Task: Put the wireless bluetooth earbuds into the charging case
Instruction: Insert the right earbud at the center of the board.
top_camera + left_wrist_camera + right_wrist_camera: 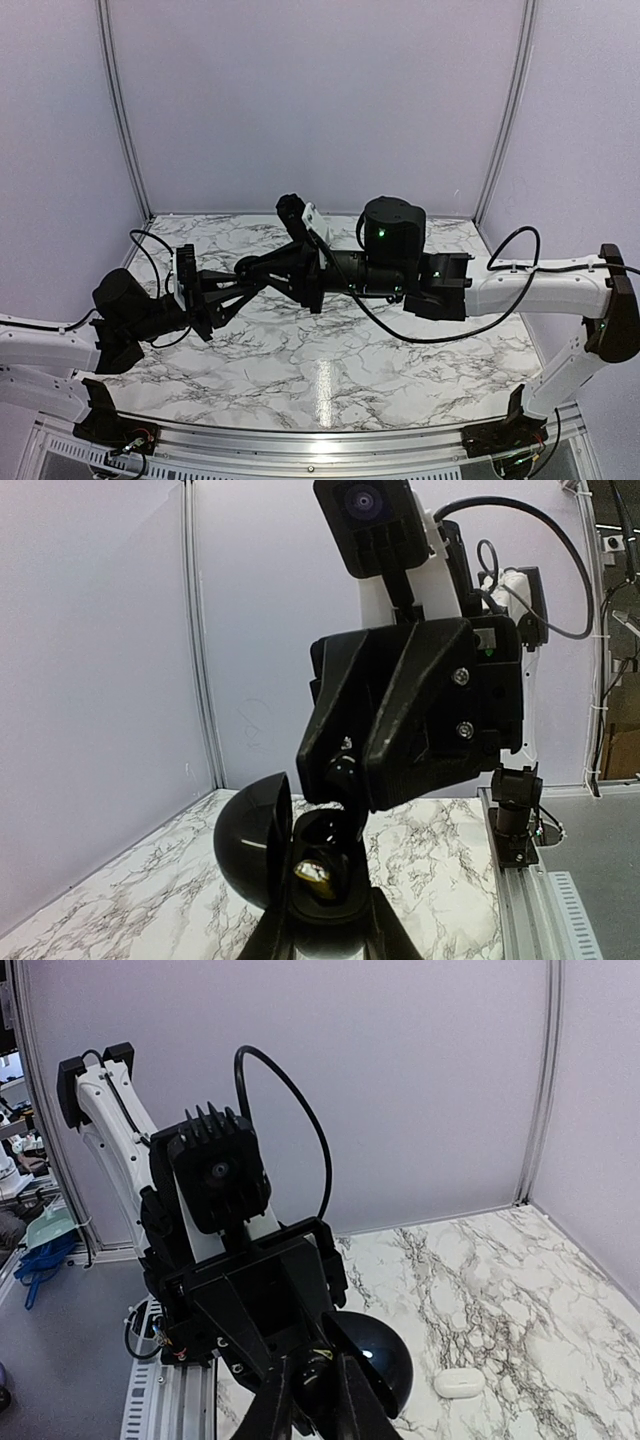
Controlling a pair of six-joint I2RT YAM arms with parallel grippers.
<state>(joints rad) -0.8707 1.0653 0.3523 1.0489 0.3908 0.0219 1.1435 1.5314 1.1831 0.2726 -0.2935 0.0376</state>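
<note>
My left gripper (325,935) is shut on an open black charging case (250,840), held up above the table with its lid swung left. A small dark earbud with a gold glint (318,873) lies in the case's cavity. My right gripper (310,1405) comes in level from the right, and its fingertips (347,798) reach into the case's other well. They are opening around a small black earbud (320,1382). In the top view both grippers (262,272) (292,272) meet over the table's middle. The white earbuds are out of view.
A closed white charging case (459,1383) lies on the marble tabletop (330,370) to the right of the black case's lid (385,1360). Grey walls enclose the back and sides. An aluminium rail (320,440) runs along the near edge.
</note>
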